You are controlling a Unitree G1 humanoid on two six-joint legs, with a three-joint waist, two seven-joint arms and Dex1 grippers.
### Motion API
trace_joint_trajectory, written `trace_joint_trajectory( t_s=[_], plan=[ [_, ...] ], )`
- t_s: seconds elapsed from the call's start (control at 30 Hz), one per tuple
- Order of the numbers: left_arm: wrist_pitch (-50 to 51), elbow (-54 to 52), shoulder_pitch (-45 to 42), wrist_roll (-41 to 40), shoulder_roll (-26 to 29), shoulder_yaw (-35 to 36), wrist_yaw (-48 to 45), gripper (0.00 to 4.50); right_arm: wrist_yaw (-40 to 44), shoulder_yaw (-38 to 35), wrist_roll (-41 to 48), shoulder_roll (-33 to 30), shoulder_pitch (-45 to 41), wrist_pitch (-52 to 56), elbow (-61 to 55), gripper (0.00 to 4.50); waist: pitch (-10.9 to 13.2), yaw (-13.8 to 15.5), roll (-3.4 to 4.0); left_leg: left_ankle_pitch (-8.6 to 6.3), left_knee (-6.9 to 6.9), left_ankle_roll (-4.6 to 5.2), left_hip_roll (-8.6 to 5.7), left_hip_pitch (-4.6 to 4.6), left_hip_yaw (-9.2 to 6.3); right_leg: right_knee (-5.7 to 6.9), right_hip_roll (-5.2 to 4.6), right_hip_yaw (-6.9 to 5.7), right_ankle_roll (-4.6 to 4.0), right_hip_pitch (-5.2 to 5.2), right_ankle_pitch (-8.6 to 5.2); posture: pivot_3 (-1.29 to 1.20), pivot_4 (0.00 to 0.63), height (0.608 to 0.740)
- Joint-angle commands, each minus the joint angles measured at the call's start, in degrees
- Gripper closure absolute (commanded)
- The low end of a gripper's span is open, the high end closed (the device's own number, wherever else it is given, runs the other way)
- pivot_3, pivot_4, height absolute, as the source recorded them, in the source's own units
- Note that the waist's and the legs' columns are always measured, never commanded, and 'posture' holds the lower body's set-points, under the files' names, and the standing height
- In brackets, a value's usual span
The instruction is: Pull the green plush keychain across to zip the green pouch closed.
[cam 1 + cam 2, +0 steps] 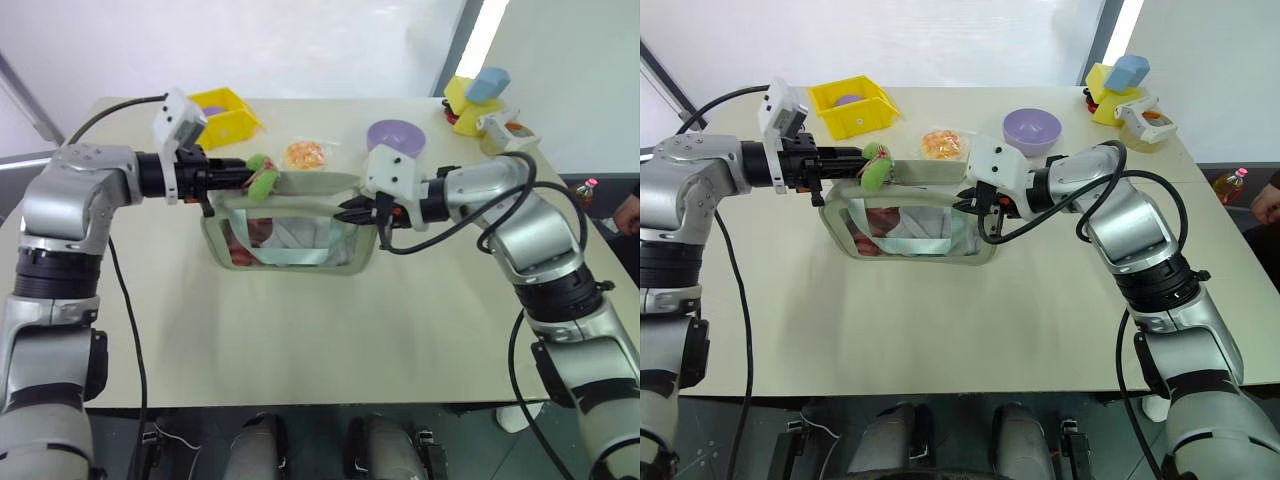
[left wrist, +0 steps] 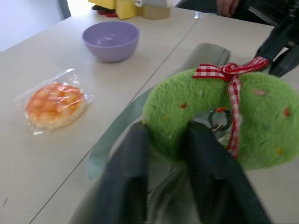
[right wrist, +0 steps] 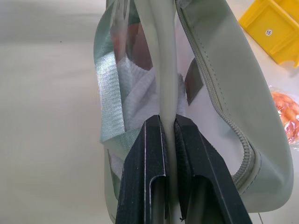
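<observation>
The green pouch [image 1: 290, 250] stands upright mid-table, its clear window facing me. The green plush keychain [image 1: 263, 178], a fuzzy ring with a red checked ribbon [image 2: 231, 77], sits at the pouch's top left corner. My left gripper [image 1: 240, 178] comes in from the left and is shut on the plush, with one dark finger [image 2: 128, 172] on each side of the ring. My right gripper [image 1: 350, 212] is shut on the pouch's top right end, pinching one pale rim [image 3: 168, 70] between its fingers. The zipper teeth [image 3: 219, 107] lie apart from that rim there.
Behind the pouch lie an orange-speckled packet [image 1: 305, 154], a purple bowl [image 1: 396, 136] and a yellow bin [image 1: 228, 115]. Yellow and blue items [image 1: 475, 95] and a white container [image 1: 505, 128] stand at the far right corner. A person's hand [image 1: 630, 215] shows past the right edge.
</observation>
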Motion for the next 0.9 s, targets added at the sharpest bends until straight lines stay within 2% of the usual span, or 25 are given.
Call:
trace_joint_trajectory(
  t_s=[0.03,0.07,0.13,0.3,0.43,0.63,0.77,0.87,0.9],
  plan=[
    [-1.2,-0.3,-3.1,0.9,1.5,2.0,0.7,1.50,-0.2,0.0,0.0,0.5,-0.5,-0.4,-0.7,4.50,0.0,0.0,0.00,0.00,0.00,0.00,0.00,0.00,0.00,0.00,0.00,0.00,0.00,0.00,0.00,0.00,0.150,0.739],
    [-0.7,-0.3,-3.4,0.8,2.2,2.3,0.6,0.91,-0.2,0.1,-0.1,0.6,-0.6,-0.5,-0.5,4.50,0.0,-0.1,0.00,0.00,0.00,0.00,0.00,0.00,0.00,0.00,0.00,0.00,0.00,0.00,0.00,0.00,0.150,0.739],
    [0.8,-1.1,-3.6,-0.1,4.6,3.3,-0.8,0.03,-0.2,0.2,-0.2,0.9,-0.7,-0.9,0.1,4.50,0.0,-0.2,0.00,0.00,-0.01,0.00,0.00,0.00,0.01,0.00,0.00,0.01,0.00,-0.01,0.00,0.00,0.150,0.739],
    [5.3,-3.8,-0.7,-2.5,11.9,6.8,-2.8,0.03,-0.1,0.4,-0.6,1.7,-1.5,-2.3,2.2,4.50,0.0,-0.4,0.00,0.00,-0.03,0.00,0.02,0.00,0.02,0.00,0.01,0.02,0.00,-0.04,0.00,0.00,0.150,0.739],
    [6.1,-9.9,9.1,-3.3,16.6,8.4,-4.9,0.03,0.1,0.3,-1.0,2.3,-1.9,-3.0,3.3,4.50,0.0,-0.2,0.04,0.00,-0.05,0.00,0.03,0.07,0.03,0.00,0.00,0.06,0.00,-0.01,0.00,0.00,0.150,0.739],
    [6.4,-16.0,16.8,-4.0,14.7,9.2,-1.1,0.03,0.5,0.3,-1.3,2.6,-2.2,-2.9,3.6,4.50,0.0,0.0,0.01,-0.01,-0.03,0.01,0.04,0.03,0.02,-0.01,0.01,0.07,-0.01,0.00,0.00,0.00,0.150,0.739],
    [3.9,-15.2,17.8,-2.1,13.0,8.1,1.4,0.03,0.6,0.3,-1.4,2.5,-2.1,-2.5,3.5,4.50,0.0,0.0,0.02,0.00,-0.05,0.00,0.03,0.05,0.02,0.00,0.01,0.07,-0.01,-0.01,0.00,0.00,0.150,0.739],
    [2.3,-14.2,17.5,-1.3,12.4,7.2,1.6,0.93,0.6,0.3,-1.4,2.4,-2.0,-2.3,3.1,4.50,0.0,0.0,0.01,0.00,-0.04,0.00,0.03,0.05,0.03,0.00,0.01,0.07,-0.01,0.00,0.00,0.00,0.150,0.739],
    [1.8,-14.0,17.5,-1.1,12.5,7.0,1.3,1.42,0.6,0.3,-1.4,2.4,-1.9,-2.1,3.0,4.50,0.0,0.0,0.01,-0.01,-0.04,0.00,0.02,0.04,0.04,-0.01,0.01,0.07,-0.01,0.00,0.00,0.00,0.150,0.739]
  ],
)
